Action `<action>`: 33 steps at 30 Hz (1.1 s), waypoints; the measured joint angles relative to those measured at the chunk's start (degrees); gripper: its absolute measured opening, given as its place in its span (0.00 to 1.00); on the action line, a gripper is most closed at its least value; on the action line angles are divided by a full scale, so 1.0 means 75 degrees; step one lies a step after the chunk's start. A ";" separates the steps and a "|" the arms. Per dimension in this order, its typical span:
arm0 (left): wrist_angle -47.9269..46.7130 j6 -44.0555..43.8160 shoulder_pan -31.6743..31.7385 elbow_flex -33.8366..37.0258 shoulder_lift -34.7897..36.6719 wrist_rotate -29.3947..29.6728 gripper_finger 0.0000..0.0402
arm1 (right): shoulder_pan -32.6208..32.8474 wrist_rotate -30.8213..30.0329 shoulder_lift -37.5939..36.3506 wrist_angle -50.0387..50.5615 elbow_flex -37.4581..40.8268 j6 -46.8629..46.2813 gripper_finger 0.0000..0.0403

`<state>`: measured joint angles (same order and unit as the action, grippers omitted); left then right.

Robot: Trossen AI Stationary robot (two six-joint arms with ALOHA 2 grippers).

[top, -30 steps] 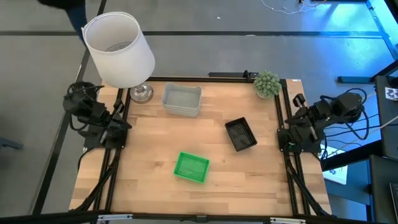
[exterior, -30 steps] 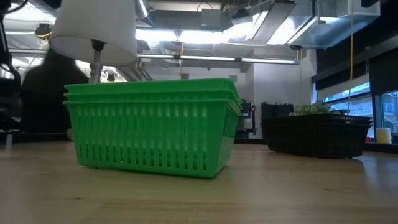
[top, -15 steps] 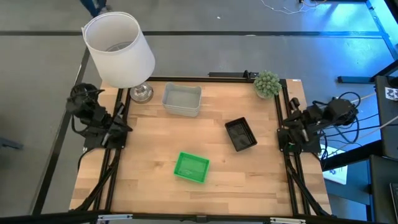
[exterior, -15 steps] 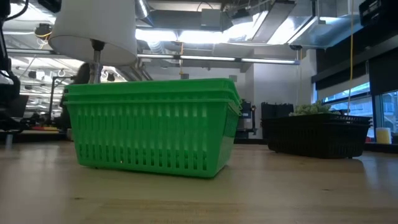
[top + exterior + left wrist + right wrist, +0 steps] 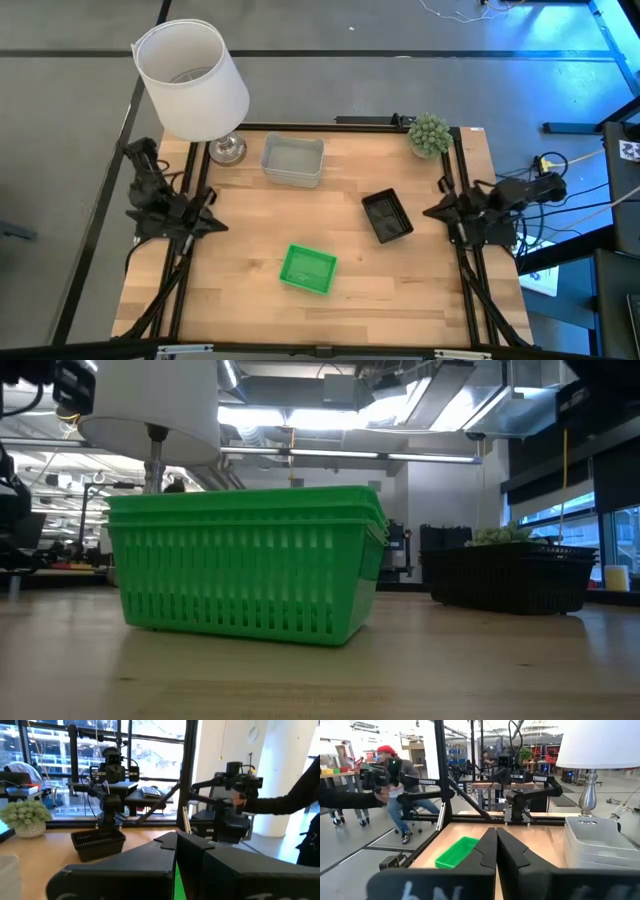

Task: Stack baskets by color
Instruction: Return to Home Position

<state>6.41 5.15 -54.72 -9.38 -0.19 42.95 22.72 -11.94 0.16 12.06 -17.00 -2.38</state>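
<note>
Left gripper point(image 5: 220, 226), right gripper point(image 5: 430, 213) at table point(image 5: 240, 300) edges, pressed together | bright green plastic baskets point(image 5: 307, 268): we judge light, stiff | pinch rim.

The right gripper point(image 5: 496, 832) is shown with fingers pressed together; green baskets point(image 5: 457, 853) are seen at its 11 o'clock; grey-white baskets point(image 5: 600, 842) are stacked at 2 o'clock beside a lamp point(image 5: 598, 742); the left arm point(image 5: 520, 795) is seen at 12 o'clock.

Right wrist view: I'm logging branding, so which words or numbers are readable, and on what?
"TROSSEN": white letters on a dark arm link beyond the table.
White marks on the right pincer housing: too blurred to read.
</note>
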 joint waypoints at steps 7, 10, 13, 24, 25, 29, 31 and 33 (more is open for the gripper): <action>0.1292 -0.0068 0.0000 0.1179 -0.0001 -0.0057 0.00 | 0.0000 0.0001 0.0002 -0.1817 0.1392 0.0167 0.00; 0.1241 -0.0260 0.0006 0.1191 -0.0006 -0.0174 0.00 | 0.0000 0.0003 0.0003 -0.2396 0.1907 0.0221 0.00; 0.1166 -0.0091 0.0009 0.1193 -0.0003 -0.0294 0.00 | -0.0012 0.0014 0.0026 -0.2493 0.2212 0.0391 0.00; 0.0599 0.0651 0.0009 0.1193 -0.0006 0.0075 0.00 | -0.0058 -0.0061 0.0032 -0.2046 0.2210 0.1015 0.02; 0.0552 0.0764 0.0009 0.1192 -0.0006 0.0197 0.00 | -0.0058 -0.0061 0.0032 -0.2047 0.2210 0.1106 0.02; -0.0033 0.0877 0.0009 0.1191 -0.0006 0.0768 0.00 | -0.0058 -0.0062 0.0032 -0.2046 0.2210 0.1158 0.03; -0.0312 0.0876 0.0009 0.1193 -0.0010 0.0867 0.00 | -0.0058 -0.0061 0.0032 -0.2047 0.2210 0.1166 0.03; -0.0341 0.0874 0.0009 0.1191 -0.0006 0.0847 0.00 | -0.0058 -0.0061 0.0032 -0.2046 0.2210 0.1176 0.03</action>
<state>3.86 11.70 -54.65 -0.45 -0.23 49.31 22.28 -12.40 0.40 -3.29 -0.43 6.44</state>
